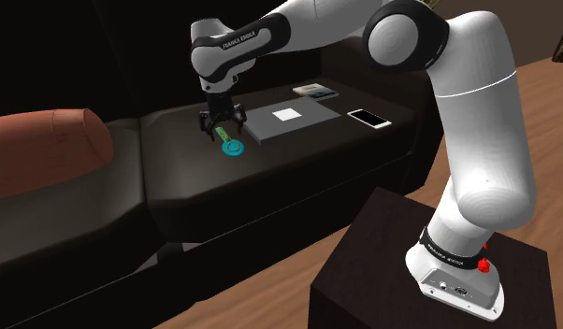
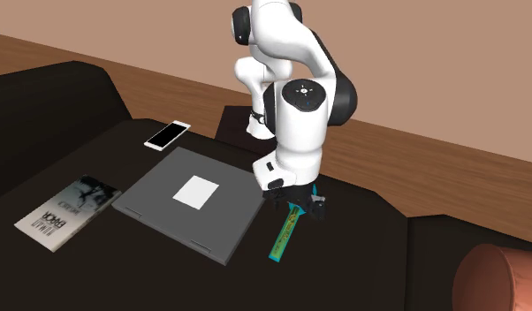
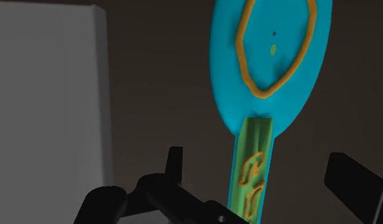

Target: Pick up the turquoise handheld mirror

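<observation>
Turquoise handheld mirror, orange-ringed oval face, green handle (image 3: 270,76): flat on dark sofa cushion (image 1: 298,178), just beside grey flat slab (image 1: 287,120). All-black two-finger gripper (image 1: 221,123): spread, straddling handle untouched; mirror's long axis runs straight ahead between fingers.

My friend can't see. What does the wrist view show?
A turquoise hand mirror with an orange ring lies on a dark surface, its green handle inside the open gripper, untouched. A grey slab lies beside it.

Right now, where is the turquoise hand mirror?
In the shoulder view the turquoise mirror lies on the dark sofa seat, just left of the grey laptop, its handle under the open gripper.
</observation>
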{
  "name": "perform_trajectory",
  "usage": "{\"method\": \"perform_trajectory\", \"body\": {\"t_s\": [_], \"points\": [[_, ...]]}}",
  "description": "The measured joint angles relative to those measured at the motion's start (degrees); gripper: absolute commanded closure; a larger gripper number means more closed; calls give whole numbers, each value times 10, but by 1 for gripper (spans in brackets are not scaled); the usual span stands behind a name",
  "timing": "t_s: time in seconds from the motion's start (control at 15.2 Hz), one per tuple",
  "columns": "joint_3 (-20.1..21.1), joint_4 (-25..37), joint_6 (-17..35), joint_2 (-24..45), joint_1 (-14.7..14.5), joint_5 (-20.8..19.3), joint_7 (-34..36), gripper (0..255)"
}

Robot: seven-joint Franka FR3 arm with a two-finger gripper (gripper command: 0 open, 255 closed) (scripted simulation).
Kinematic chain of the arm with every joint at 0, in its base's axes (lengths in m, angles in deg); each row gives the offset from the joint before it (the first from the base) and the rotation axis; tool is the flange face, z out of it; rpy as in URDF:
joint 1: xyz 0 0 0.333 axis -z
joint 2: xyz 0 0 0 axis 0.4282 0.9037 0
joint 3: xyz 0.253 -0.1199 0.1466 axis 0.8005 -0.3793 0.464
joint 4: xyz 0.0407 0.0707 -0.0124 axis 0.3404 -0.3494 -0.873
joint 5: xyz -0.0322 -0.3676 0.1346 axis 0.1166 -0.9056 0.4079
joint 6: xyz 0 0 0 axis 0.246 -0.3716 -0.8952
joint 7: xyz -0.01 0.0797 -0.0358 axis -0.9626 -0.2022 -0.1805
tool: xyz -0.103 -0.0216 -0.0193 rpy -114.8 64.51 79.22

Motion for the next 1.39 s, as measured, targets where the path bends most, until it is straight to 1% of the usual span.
{"method": "perform_trajectory", "body": {"t_s": [0.07,0.13,0.79,1.19,1.39], "points": [[0,-4,6,1,0,0,0,0],[0,-6,8,2,0,0,1,255],[-1,-4,10,3,0,-1,1,255],[0,20,-23,-4,-1,0,1,255],[1,44,-47,-4,-1,0,1,255]]}}
